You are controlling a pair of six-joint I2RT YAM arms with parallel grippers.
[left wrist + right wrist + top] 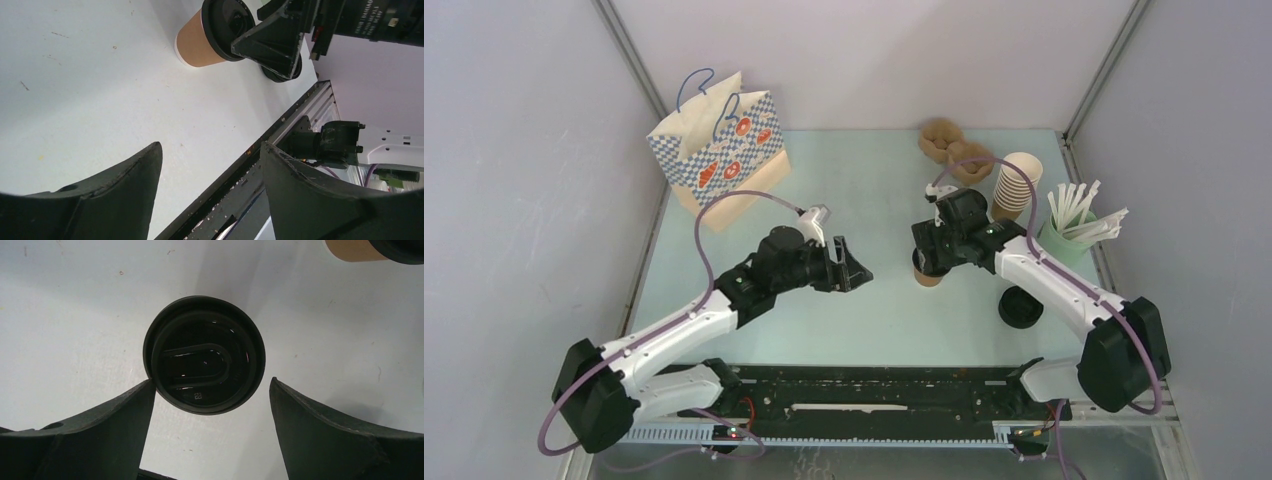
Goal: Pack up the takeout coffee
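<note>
One takeout coffee cup [927, 274], brown kraft with a black lid [204, 354], stands upright mid-table. My right gripper [929, 256] hovers right above it, open, its jaws on either side of the lid [212, 381] and the left fingertip close to the rim. A second lidded cup [1021, 307] stands to its right; its brown wall shows in the right wrist view [352, 249]. My left gripper [852, 270] is open and empty [211, 145], raised over the table left of the first cup [200, 40].
A checked paper bag [719, 150] stands at the back left. Brown pulp cup carriers [954, 147], a tall stack of lidless cups [1016, 185] and a green cup of straws [1072, 232] are at the back right. The black rail [874, 395] runs along the near edge.
</note>
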